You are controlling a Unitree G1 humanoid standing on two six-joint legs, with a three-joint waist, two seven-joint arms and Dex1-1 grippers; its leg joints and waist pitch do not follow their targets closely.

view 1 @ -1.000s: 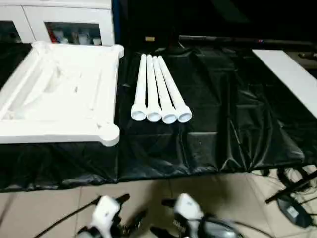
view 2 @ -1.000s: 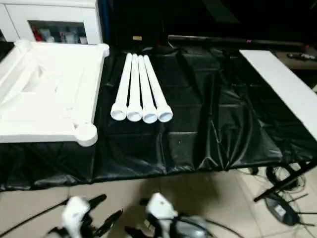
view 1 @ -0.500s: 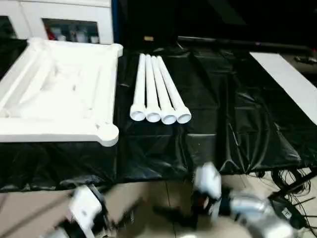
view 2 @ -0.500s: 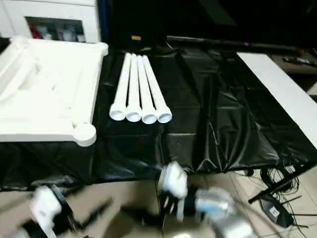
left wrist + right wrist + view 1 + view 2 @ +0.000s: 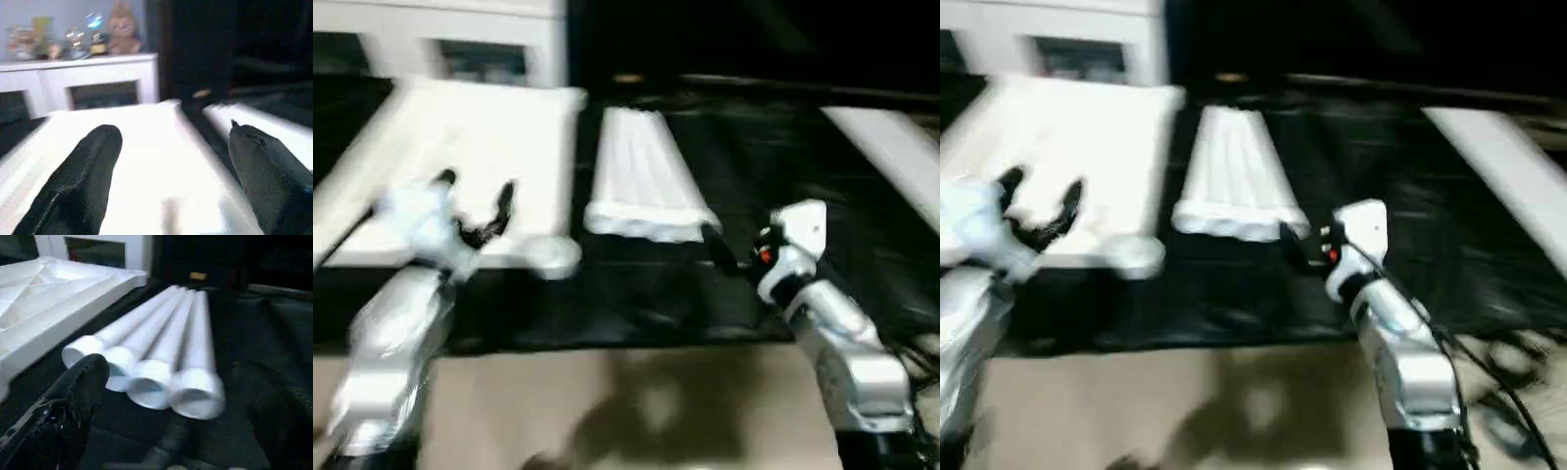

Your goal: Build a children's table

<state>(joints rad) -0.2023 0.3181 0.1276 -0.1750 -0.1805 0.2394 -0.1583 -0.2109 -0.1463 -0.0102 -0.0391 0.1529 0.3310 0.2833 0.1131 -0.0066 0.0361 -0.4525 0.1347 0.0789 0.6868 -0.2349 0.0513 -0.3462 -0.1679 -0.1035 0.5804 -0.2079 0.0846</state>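
A black sheet (image 5: 773, 147) covers the work surface in front of me, wrinkled and glossy, and tan floor (image 5: 607, 411) shows below its near edge. At the back stands a white cabinet (image 5: 98, 81) with small figures on top, and dark room behind it. A thin white board (image 5: 891, 147) lies well off beyond my right gripper, on the far side of the sheet.

My left gripper (image 5: 475, 206) is up over the near edge of the tabletop (image 5: 489, 147), fingers (image 5: 83, 181) spread wide with nothing between them. The tabletop lies flat on the sheet, white, its underside up, a round socket (image 5: 553, 257) at the near corner just beside my left fingertips. Through my left jaws I look along its pale surface toward the cabinet.

My right gripper (image 5: 171, 431) is open too, empty. Straight ahead of it, near but not touching, lie the four legs (image 5: 161, 347), white tubes side by side and touching one another, their flared open ends facing my jaws. They sit on the sheet between my two grippers, just beside the tabletop's long edge. My right forearm (image 5: 842, 343) is silver, reaching up from the floor side.
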